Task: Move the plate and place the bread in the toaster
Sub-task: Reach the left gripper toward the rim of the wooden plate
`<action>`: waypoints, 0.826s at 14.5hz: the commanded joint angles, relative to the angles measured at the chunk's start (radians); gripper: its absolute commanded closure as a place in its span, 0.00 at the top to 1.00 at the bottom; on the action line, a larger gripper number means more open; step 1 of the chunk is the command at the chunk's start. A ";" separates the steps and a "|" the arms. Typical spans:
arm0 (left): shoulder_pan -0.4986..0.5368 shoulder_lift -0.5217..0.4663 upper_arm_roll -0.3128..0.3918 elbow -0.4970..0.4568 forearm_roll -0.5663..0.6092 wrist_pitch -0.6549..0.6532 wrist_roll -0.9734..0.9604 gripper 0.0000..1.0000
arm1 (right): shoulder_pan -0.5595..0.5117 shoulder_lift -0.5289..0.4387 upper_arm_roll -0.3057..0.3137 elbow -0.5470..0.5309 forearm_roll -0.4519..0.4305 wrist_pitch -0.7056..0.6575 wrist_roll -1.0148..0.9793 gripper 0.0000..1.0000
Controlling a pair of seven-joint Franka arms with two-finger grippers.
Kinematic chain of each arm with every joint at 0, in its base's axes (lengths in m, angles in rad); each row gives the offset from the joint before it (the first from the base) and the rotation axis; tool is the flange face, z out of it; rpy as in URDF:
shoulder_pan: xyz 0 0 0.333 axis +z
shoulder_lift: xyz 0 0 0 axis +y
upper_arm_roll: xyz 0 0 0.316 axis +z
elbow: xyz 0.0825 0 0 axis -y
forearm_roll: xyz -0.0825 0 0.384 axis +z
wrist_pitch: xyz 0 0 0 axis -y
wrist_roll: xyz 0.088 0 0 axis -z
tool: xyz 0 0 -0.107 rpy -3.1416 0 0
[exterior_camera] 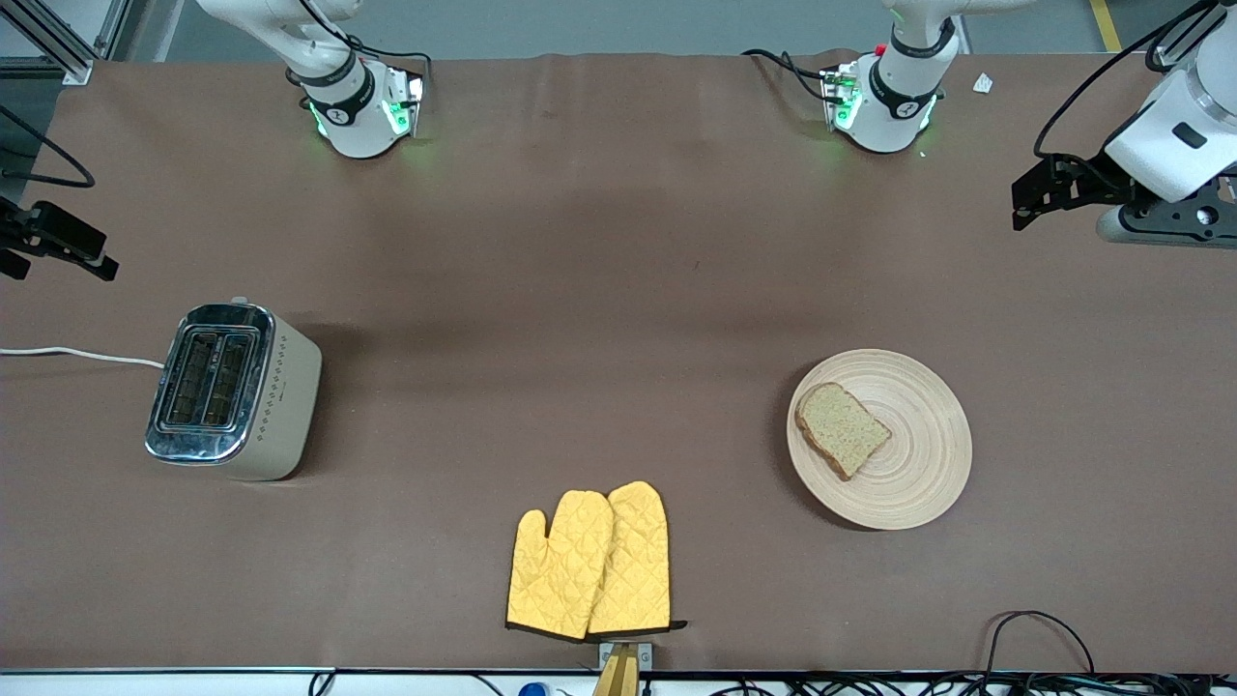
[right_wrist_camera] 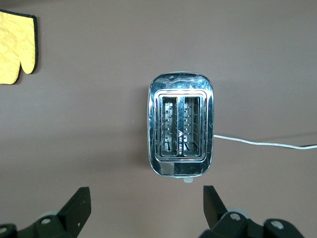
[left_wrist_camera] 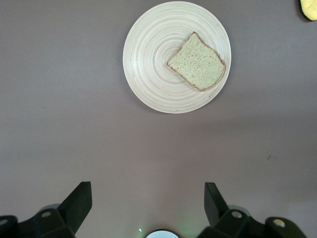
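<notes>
The pale wooden plate point(exterior_camera: 918, 493) lies toward the left arm's end of the table, with the slice of brown bread point(exterior_camera: 841, 427) flat on it. Both also show in the left wrist view, the plate point(left_wrist_camera: 148, 64) and the bread point(left_wrist_camera: 197, 62). The toaster point(exterior_camera: 232, 387) stands toward the right arm's end with both slots empty, and it shows in the right wrist view point(right_wrist_camera: 181, 124). My left gripper point(exterior_camera: 1026, 201) point(left_wrist_camera: 148, 198) is open and empty, up over bare table apart from the plate. My right gripper point(exterior_camera: 58, 256) point(right_wrist_camera: 147, 198) is open and empty, up over bare table beside the toaster.
A pair of yellow quilted oven mitts point(exterior_camera: 589, 565) lies near the table's front edge, between the toaster and the plate. The toaster's white cord point(exterior_camera: 77, 355) runs off the right arm's end of the table. Cables lie along the front edge.
</notes>
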 commanded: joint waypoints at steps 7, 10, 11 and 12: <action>0.140 0.163 0.002 0.057 -0.069 0.054 0.088 1.00 | -0.028 0.000 0.009 0.003 0.002 -0.002 -0.008 1.00; 0.183 0.306 0.002 0.098 -0.072 0.185 0.159 1.00 | -0.030 0.004 0.009 0.006 0.005 0.000 -0.009 1.00; 0.202 0.346 0.002 0.098 -0.076 0.244 0.215 1.00 | -0.028 0.005 0.010 0.006 0.004 0.006 -0.011 1.00; 0.226 0.386 0.000 0.098 -0.090 0.304 0.279 1.00 | -0.028 0.007 0.010 0.008 0.007 0.007 -0.011 1.00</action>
